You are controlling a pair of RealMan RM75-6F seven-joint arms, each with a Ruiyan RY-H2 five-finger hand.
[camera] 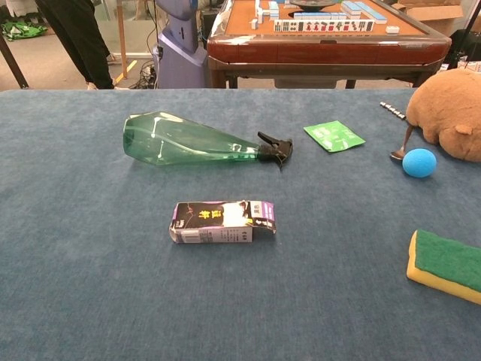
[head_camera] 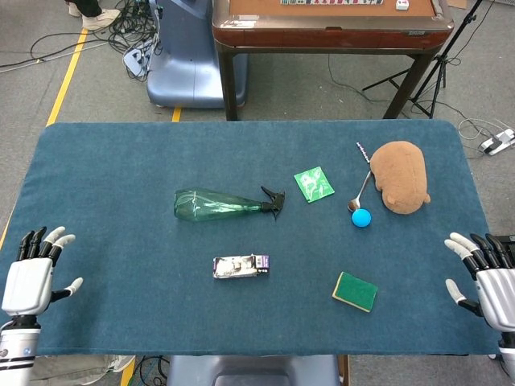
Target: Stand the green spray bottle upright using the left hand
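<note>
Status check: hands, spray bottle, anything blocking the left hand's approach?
Left hand open at near table edge; right hand open, idle. Green spray bottle on its side, untouched, nozzle pointing right. Small carton lies nearer, not blocking.

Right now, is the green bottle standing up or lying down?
Lying down. The green spray bottle rests on its side on the table, black nozzle pointing right.

Grey floor [head_camera: 96, 88], yellow tape line [head_camera: 66, 76], wooden mahjong table [head_camera: 330, 24].

Green spray bottle [camera: 195, 141] lies on its side; a small carton [camera: 222, 222], seemingly crumpled, lies just in front.
</note>
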